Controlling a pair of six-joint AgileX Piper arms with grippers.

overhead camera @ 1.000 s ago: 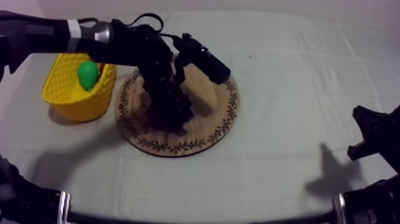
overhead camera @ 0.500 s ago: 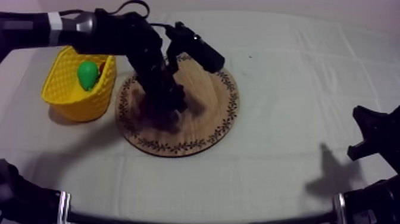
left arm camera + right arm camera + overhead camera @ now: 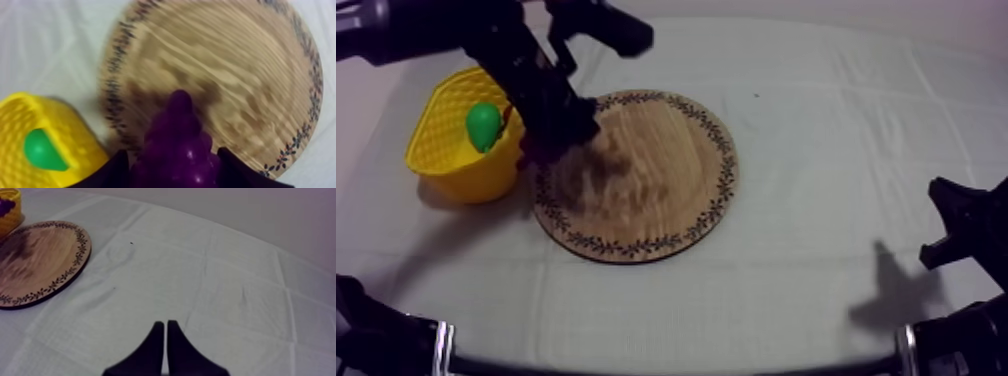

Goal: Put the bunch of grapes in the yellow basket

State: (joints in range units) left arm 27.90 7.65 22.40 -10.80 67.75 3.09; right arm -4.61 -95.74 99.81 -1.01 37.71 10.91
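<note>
Cloth-covered table [image 3: 816, 130] with wooden board [image 3: 661, 175] beside yellow basket [image 3: 456, 178]

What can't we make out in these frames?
Bunch of grapes: top view, buried under the left arm.
Left end effector: left wrist view, fingers mostly cut off by the edge.
Yellow basket: both wrist views, cut off by the edge.

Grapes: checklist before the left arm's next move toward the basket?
1. Grip: left jaws shut on the bunch of grapes. Ok.
2. Wooden board bare, nothing left on it. Ok.
3. Grapes over the yellow basket: they hang at the board's rim, beside the basket. Not ok.
4. Room in the basket: a pear lies inside, with space next to it. Ok.
5. Right jaws shut, over the cloth, away from the basket. Ok.
</note>
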